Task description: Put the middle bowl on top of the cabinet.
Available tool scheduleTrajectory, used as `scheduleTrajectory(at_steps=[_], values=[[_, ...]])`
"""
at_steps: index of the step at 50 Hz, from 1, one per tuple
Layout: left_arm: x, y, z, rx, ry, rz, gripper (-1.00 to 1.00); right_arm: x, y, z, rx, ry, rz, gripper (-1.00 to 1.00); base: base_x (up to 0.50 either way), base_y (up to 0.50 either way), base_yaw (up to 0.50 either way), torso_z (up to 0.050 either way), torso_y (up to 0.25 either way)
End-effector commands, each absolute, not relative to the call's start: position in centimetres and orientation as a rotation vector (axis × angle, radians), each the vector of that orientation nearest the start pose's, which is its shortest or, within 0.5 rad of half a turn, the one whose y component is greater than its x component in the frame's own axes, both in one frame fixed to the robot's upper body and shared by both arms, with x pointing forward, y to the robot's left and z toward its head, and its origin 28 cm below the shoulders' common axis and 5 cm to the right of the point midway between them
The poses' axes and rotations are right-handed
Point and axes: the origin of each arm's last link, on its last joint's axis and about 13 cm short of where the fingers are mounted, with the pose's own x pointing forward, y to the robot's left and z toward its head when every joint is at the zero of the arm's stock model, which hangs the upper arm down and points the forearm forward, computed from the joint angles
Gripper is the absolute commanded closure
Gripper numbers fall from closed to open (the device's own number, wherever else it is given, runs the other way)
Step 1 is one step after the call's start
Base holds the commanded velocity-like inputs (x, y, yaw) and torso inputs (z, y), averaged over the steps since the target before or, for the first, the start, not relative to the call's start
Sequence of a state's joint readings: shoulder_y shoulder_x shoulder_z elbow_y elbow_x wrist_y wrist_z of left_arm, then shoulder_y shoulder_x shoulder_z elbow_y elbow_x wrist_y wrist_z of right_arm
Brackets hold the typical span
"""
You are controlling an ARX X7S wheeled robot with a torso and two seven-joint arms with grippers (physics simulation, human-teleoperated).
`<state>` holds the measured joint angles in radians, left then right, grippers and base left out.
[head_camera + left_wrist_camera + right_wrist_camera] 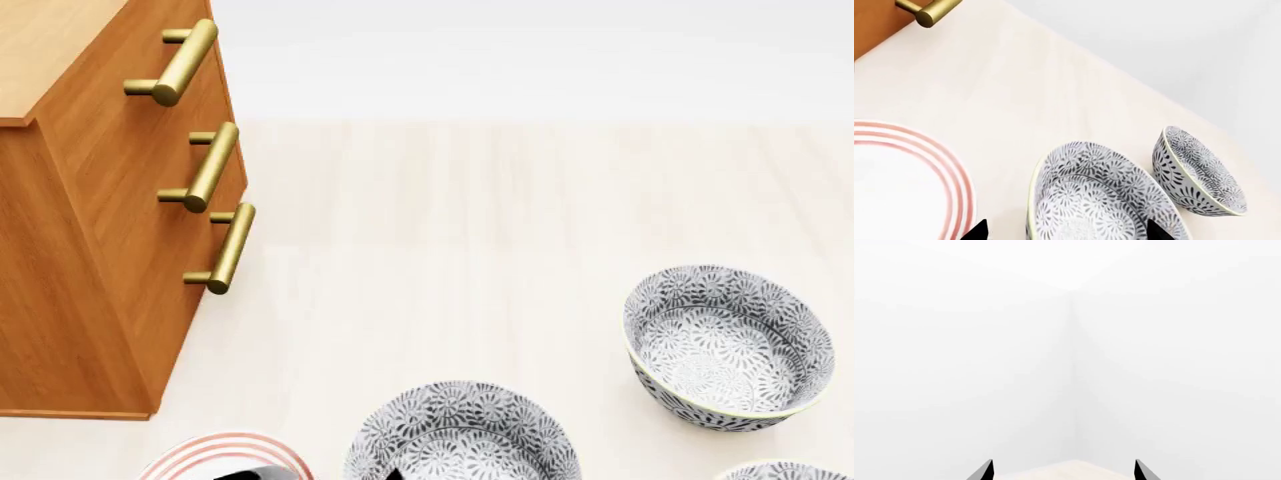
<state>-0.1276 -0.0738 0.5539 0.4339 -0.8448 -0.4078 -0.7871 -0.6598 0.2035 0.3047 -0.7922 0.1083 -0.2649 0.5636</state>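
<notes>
Three patterned grey-and-white bowls stand on the pale table. The middle bowl [461,437] [1101,195] is at the head view's bottom centre, between a red-ringed plate and the other two bowls. My left gripper [1067,232] [324,474] hangs open over its plate-side rim, one fingertip [977,231] outside the bowl and the other over its inside. The cabinet [94,250] [871,25] stands at the far left, orange-brown, with brass handles [207,168]. My right gripper [1063,471] is open and holds nothing, facing white walls, out of the head view.
A second bowl [727,345] [1201,172] stands to the right and farther back. A third bowl [781,470] peeks in at the bottom right. The white plate with red rings [220,452] [901,175] lies just left of my left gripper, near the cabinet's foot.
</notes>
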Motion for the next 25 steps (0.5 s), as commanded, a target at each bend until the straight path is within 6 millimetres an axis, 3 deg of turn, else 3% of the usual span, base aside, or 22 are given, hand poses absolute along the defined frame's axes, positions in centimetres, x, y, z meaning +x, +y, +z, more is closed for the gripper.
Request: scheduleTrajectory(at_steps=[1,25], values=[[17.73,8.15,9.57,-0.523,0.363,-0.138,-1.00,7.49,-16.27,12.19,-0.126,-0.494,-0.602,-1.00,0.00,0.00,0.00,0.000,0.000],[18.71,7.61,8.61,-0.503,0.400,-0.146,-1.00,7.46,-16.19,12.14,-0.133,-0.492,-0.596,-1.00,0.00,0.00,0.00,0.000,0.000]])
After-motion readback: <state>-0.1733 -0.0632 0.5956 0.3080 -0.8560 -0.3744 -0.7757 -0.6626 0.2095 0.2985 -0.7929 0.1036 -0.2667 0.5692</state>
